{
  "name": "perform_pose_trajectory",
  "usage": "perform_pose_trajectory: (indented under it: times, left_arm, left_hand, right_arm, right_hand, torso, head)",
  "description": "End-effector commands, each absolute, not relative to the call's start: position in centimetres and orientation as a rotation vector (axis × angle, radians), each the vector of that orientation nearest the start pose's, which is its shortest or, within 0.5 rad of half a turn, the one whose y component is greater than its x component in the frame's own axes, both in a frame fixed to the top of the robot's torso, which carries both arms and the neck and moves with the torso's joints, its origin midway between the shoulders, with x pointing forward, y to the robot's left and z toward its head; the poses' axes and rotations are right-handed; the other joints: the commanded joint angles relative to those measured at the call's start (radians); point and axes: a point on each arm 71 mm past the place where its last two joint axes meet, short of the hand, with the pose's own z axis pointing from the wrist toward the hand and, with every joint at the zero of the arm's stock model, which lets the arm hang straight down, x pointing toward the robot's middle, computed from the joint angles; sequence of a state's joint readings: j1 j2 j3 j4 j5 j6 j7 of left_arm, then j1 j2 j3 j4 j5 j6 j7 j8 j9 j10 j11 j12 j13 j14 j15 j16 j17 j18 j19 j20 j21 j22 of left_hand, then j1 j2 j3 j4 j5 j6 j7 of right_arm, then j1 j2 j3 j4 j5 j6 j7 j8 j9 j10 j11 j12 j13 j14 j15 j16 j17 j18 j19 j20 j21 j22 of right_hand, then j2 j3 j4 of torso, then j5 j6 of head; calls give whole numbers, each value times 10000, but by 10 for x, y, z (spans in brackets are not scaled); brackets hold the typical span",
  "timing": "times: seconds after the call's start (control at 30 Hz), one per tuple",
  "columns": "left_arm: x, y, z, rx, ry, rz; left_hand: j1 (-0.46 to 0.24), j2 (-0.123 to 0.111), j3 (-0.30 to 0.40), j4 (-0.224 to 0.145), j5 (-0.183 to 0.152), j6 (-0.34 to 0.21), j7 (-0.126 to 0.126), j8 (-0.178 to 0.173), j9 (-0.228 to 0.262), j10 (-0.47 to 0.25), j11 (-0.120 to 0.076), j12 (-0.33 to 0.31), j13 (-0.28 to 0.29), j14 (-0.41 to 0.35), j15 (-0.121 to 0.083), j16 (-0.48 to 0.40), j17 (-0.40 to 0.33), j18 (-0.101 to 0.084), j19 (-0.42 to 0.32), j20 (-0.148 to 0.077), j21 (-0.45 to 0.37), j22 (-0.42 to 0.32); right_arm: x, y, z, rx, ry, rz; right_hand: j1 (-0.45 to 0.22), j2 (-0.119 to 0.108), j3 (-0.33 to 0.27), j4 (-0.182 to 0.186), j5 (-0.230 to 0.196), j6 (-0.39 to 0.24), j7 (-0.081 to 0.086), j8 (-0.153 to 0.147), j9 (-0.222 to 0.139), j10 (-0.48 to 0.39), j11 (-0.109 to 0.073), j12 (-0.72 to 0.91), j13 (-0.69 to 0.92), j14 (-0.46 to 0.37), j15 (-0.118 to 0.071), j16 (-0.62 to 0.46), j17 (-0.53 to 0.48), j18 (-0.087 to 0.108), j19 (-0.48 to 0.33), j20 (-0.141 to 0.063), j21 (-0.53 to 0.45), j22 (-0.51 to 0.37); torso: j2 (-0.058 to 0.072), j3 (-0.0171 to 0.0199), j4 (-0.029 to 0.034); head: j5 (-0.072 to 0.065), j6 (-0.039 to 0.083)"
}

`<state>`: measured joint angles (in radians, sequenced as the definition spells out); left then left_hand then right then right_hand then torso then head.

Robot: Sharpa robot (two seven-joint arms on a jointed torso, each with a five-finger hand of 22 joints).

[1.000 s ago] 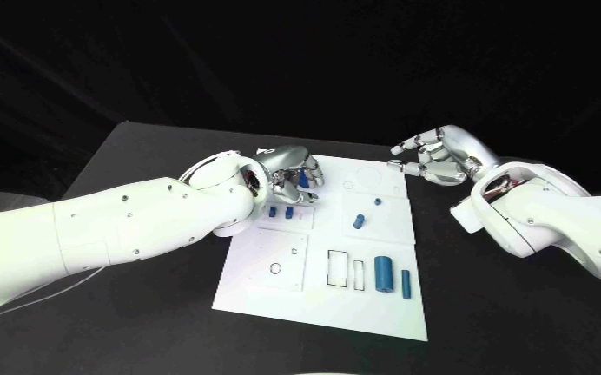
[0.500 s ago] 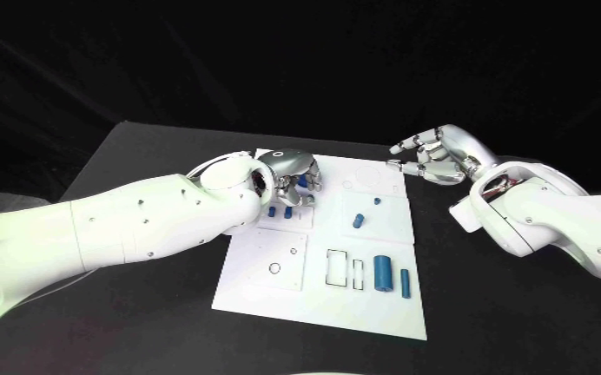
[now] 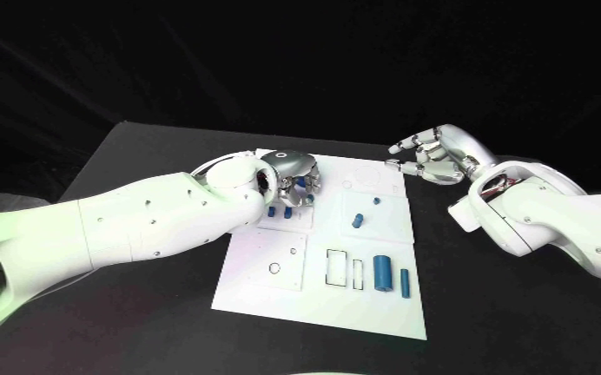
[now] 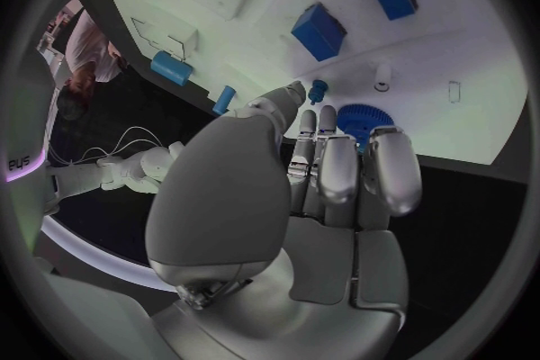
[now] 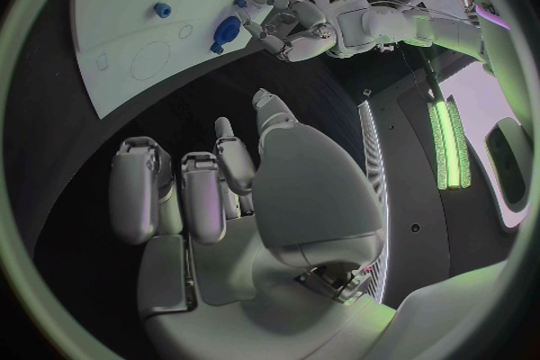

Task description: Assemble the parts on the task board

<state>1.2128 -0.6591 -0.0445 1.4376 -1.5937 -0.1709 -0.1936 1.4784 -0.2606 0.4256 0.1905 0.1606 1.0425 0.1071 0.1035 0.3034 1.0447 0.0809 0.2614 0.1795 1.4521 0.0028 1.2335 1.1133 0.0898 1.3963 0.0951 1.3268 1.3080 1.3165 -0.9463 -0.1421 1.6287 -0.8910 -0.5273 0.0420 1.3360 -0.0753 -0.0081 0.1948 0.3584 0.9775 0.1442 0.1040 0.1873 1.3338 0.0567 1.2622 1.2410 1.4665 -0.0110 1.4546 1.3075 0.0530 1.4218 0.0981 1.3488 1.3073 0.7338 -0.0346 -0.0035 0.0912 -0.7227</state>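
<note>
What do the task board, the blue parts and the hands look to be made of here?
Task board: a white, matte, rigid plate with shallow cut-outs, probably plastic. Blue parts, such as the cylinder: opaque, even colour, dull sheen, likely moulded or printed plastic. Left hand and right hand: silver, glossy, with bright highlights; metal or metallised plastic, the pictures cannot say which.

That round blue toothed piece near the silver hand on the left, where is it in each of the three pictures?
Head view: the blue gear sits under the left hand, on the task board.
Left wrist view: the gear is just beyond that hand's fingertips.
Right wrist view: the gear lies beside the left hand.
Shared landmark: the left hand.
</note>
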Motion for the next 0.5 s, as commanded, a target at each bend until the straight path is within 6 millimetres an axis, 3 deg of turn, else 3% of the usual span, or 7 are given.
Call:
perform_pose_trajectory:
  times: [0.03, 0.5]
  left_arm:
    - [497, 128, -193, 3705, 17509, -5570]
    - [501, 127, -196, 3555, 17761, -5441]
  left_hand:
    - [26, 115, 128, 10, 7, 125, 14, -55, -37, 130, -4, -54, -38, 122, -9, 107, 65, -220, 141, -5, 134, 168]
    - [101, 161, 485, -78, -23, 280, 37, -100, -191, 429, -57, -194, -185, 242, -65, 300, 121, -320, 411, -57, 543, 585]
  right_arm:
    - [475, -229, -151, 3240, 15500, 9244]
    - [475, -228, -151, 3240, 15515, 9249]
  right_hand:
    - [0, 32, -47, -37, 45, 25, -28, 52, 17, -59, 4, -26, -7, 527, -44, -37, 351, 80, -50, -42, -38, 871]
    - [0, 32, -47, -37, 45, 25, -28, 52, 17, -59, 4, -26, -7, 527, -44, -37, 351, 80, -50, -42, -38, 871]
  torso:
    - [-5, -5, -2]
    - [0, -7, 1]
  head:
    - [-4, -6]
    - [-22, -38]
